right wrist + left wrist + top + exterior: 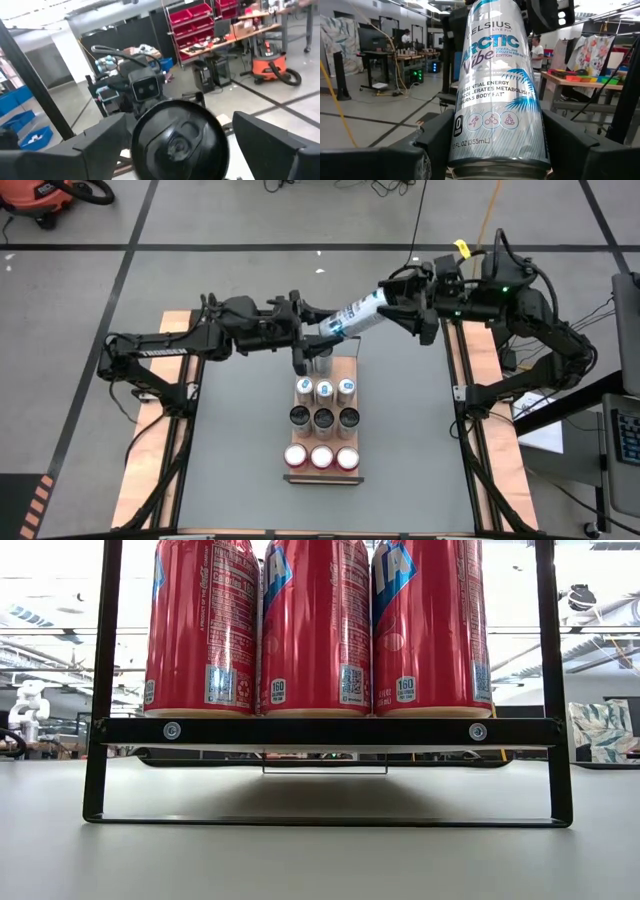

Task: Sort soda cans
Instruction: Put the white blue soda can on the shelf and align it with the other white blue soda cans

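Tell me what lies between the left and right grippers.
In the high view, a slim white-and-blue Celsius can spans the stretch between the left gripper and right gripper, lying tilted above the rack of cans.

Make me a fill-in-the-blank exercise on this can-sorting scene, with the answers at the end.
1. The Celsius can, carried above the rack, is clamped by the ____ gripper.
2. The right gripper sits at that can's top end with its fingers ____.
3. The three cans that fill the low view are ____.
4. In the high view, the rack's middle row of cans has ____ tops.

Missing words: left; open; red; dark
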### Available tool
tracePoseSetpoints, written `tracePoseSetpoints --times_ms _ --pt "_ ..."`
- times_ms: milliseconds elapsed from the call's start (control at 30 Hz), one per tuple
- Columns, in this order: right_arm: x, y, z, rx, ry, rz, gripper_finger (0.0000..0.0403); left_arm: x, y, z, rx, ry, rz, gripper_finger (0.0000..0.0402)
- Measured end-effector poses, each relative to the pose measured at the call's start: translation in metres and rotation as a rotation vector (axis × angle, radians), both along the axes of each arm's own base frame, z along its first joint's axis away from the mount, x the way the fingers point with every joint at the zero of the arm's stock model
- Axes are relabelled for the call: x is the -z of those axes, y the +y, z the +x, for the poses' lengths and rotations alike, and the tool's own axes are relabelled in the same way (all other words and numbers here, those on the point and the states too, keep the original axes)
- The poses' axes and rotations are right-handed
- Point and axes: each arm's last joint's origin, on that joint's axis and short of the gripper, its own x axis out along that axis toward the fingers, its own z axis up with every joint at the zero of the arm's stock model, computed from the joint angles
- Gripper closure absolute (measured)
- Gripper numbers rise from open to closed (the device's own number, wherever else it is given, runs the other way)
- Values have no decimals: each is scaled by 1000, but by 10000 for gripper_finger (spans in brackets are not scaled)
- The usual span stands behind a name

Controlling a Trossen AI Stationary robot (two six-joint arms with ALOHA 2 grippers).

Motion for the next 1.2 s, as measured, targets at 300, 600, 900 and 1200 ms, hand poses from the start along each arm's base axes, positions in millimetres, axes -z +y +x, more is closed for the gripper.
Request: tracePoseSetpoints --times_ms 300,600,900,1200 --pt "-1 1 2 -53 -13 16 103 -1 -5 0 -35 -7 22 150" --pt "1 1 4 -77 -1 21 152 -1 -5 0 -34 -7 19 150" --pt "3 1 8 -98 11 45 149 -1 -8 0 -32 -3 13 149" --pt "2 1 7 -99 9 34 187 -1 -9 1 -43 -4 11 149"
